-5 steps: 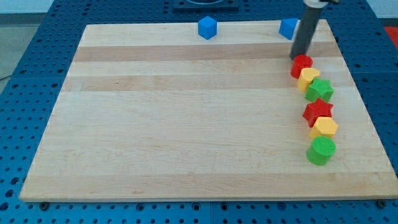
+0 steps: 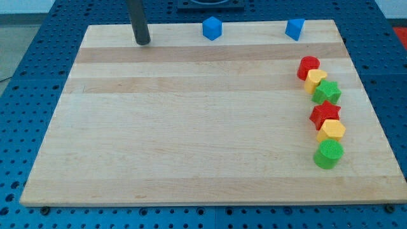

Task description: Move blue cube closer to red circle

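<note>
The blue cube (image 2: 212, 28) sits near the board's top edge, a little right of the middle. The red circle (image 2: 308, 66) sits at the view's right, at the top of a column of blocks. My tip (image 2: 142, 42) rests on the board near the top edge, well to the left of the blue cube and apart from it. Nothing touches the blue cube.
A blue triangular block (image 2: 294, 28) sits at the top right. Below the red circle run a yellow block (image 2: 315, 80), a green star (image 2: 327, 92), a red star (image 2: 325, 114), a yellow hexagon (image 2: 331, 130) and a green circle (image 2: 329, 153). The wooden board (image 2: 191, 127) lies on a blue perforated table.
My tip has moved from beside the red circle at the right to the top left of the board, past the blue cube. No block has moved.
</note>
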{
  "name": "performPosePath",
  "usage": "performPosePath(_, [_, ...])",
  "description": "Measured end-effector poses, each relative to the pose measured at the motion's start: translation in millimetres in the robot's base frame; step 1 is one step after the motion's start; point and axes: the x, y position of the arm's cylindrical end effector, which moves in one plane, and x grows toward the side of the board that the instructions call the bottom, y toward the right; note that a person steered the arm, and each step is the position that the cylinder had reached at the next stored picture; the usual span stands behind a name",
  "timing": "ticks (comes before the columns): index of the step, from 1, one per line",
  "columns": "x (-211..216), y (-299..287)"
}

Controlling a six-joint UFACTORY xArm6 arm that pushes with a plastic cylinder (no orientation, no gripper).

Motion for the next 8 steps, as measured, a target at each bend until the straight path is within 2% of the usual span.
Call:
performPosePath(1, [-38.0, 14.8])
performPosePath(2, [-38.3, 41.4])
performPosePath(4, [-23.2, 219.6])
performPosePath(5, [1.1, 275.8])
performPosePath(6, [4.1, 277.5])
performPosePath(8, [1.0, 186.4])
